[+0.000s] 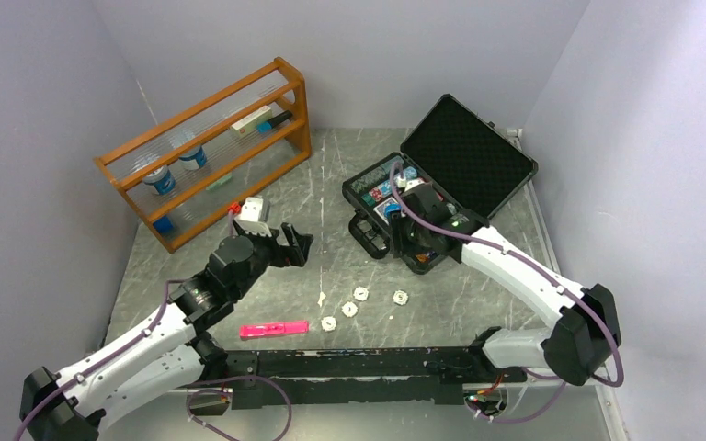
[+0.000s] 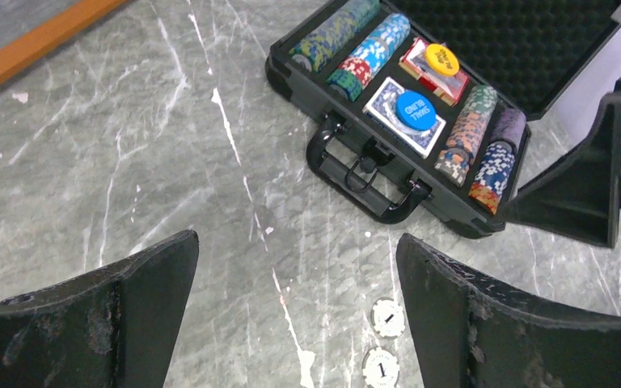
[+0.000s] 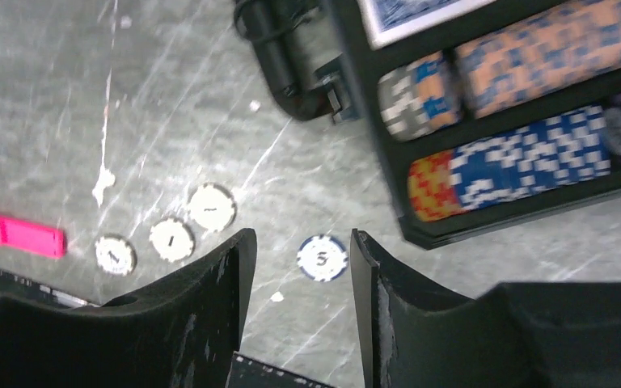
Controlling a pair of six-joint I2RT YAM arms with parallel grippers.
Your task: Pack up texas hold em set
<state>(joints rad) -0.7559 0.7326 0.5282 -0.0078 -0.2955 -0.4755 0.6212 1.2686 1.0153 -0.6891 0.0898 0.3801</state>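
The black case [image 1: 354,188] lies open at the back right, its foam-lined lid [image 1: 473,156] tipped back. Multicoloured chip stacks [image 2: 475,121] fill its slots, and a blue button [image 2: 416,109] and a yellow button [image 2: 441,58] lie on the card decks. Three small white discs [image 3: 171,239] and a blue-edged "5" chip [image 3: 322,258] lie loose on the table in front of the case. My right gripper [image 3: 301,236] hangs open and empty at the case's near corner, with the "5" chip on the table showing between its tips. My left gripper [image 2: 295,237] is wide open and empty over bare table left of the discs.
A pink marker [image 1: 274,328] lies near the front edge, left of the discs. A wooden rack [image 1: 207,152] with cups and pens stands at the back left. The case's handle [image 2: 364,182] juts toward the table's middle. Walls close in on both sides.
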